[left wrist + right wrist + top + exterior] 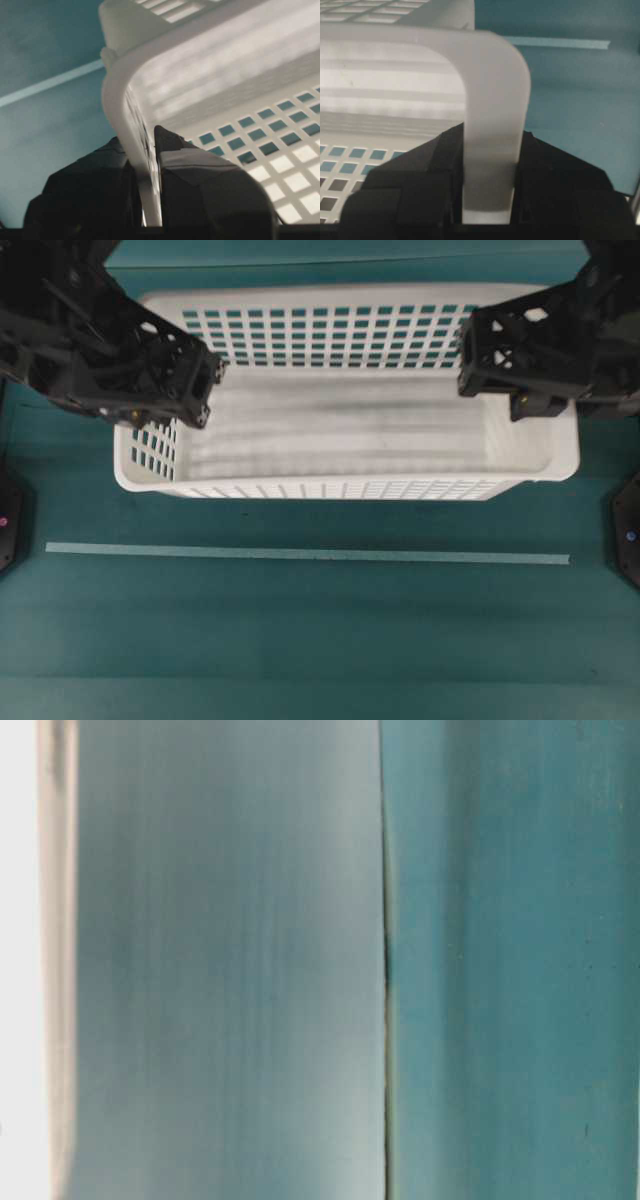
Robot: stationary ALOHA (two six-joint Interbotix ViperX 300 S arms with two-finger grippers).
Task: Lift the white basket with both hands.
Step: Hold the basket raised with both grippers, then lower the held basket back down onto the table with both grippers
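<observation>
The white basket [330, 487] is held up above the teal table, its slotted back wall and solid floor in plain sight. My left gripper [190, 405] is at its left wall. In the left wrist view the left gripper [141, 150] is shut on that wall of the basket [210, 60], one finger outside and one inside. My right gripper [520, 390] is at the right end. In the right wrist view the right gripper [492, 150] is shut on the broad rim of the basket [490, 65]. The basket does not touch the table.
A pale tape line [300, 554] runs across the table in front of the basket. Black arm bases sit at the left edge [8, 520] and the right edge [628, 530]. The table-level view is a blur, pale on the left and teal on the right.
</observation>
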